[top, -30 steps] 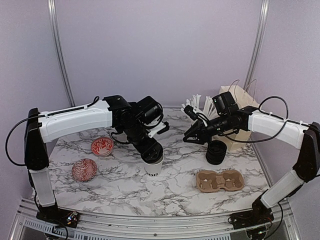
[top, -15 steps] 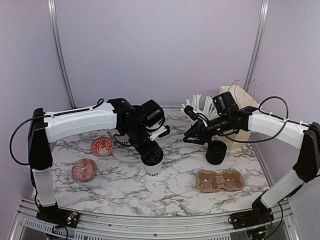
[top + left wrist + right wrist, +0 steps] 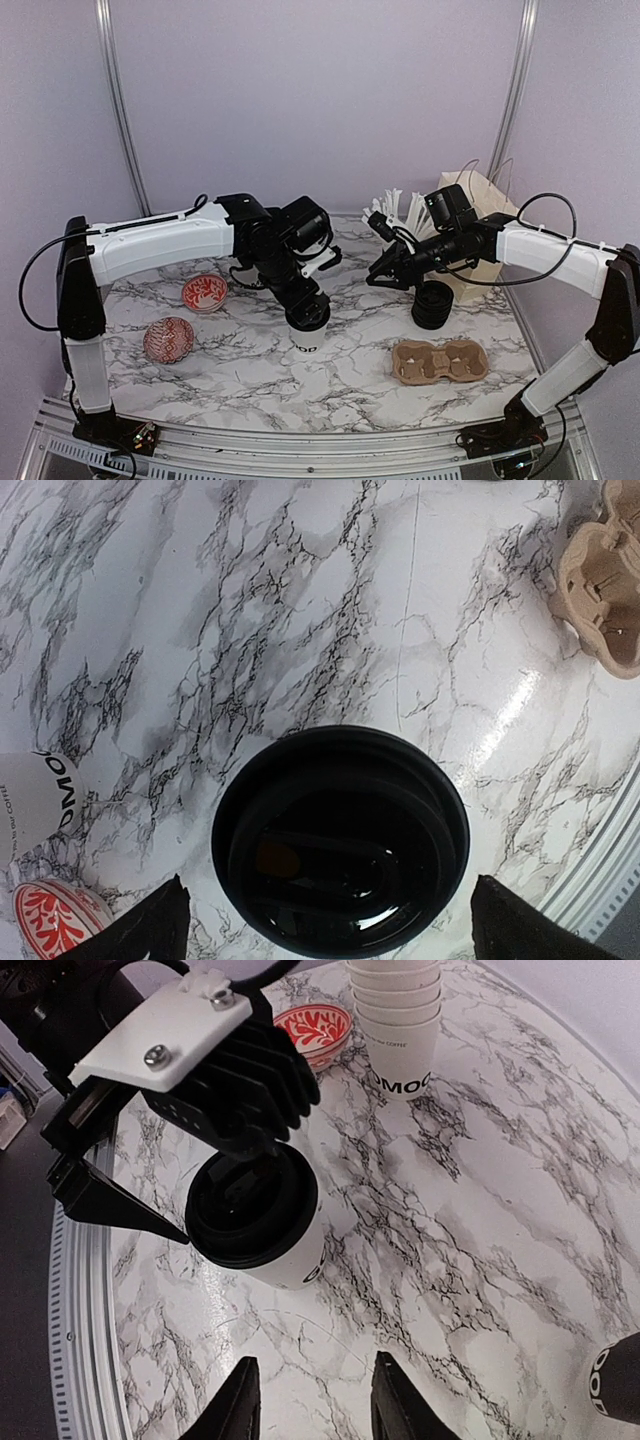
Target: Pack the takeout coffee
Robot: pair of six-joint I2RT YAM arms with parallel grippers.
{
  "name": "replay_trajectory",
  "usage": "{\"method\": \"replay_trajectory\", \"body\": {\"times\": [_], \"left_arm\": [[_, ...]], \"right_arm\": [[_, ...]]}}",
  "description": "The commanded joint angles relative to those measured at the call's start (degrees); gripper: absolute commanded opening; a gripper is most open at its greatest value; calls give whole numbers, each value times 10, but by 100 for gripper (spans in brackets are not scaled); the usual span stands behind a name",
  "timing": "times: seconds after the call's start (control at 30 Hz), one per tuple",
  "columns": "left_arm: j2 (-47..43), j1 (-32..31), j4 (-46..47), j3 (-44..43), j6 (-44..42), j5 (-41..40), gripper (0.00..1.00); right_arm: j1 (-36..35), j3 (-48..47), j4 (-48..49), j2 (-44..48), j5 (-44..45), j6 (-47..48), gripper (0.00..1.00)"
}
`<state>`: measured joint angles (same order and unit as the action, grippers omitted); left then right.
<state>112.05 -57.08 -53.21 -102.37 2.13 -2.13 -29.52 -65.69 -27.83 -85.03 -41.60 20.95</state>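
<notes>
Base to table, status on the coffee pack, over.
Left hand open, straddling the lidded cup, not gripping. Right hand open, empty, hovering nearby. Cup upright, not yet in cardboard carrier. Nothing between them.

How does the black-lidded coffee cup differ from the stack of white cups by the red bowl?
The lidded coffee cup is one cup capped in black; the cup stack is several nested cups with white rims. The lidded coffee cup sits under the left tool; the cup stack stands apart beside the red bowl. Both are white paper with black lettering near the base.
</notes>
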Motion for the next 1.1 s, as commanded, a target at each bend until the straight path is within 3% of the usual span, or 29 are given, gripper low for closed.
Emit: {"method": "replay_trajectory", "body": {"times": [0.0,0.1,0.27,0.53,0.8,1.07], "left_arm": [[-70,-4,-11,2,13,-58,99],[-125,7,31,47,92,-85,99],[-185,25,147,166,205,-26,99],[-257,43,352,350,345,16,89],[-279,83,471,447,419,56,81],[-243,97,527,451,428,120,70]], "right_arm": [[-5,-8,4,5,13,-27,37],[-5,-12,4,-14,-13,-70,35],[-24,-33,-16,-71,-75,-113,35],[-55,-85,-53,-167,-115,-151,33],[-55,-112,-55,-209,-174,-173,32],[-55,-141,-68,-247,-192,-173,32]]}}
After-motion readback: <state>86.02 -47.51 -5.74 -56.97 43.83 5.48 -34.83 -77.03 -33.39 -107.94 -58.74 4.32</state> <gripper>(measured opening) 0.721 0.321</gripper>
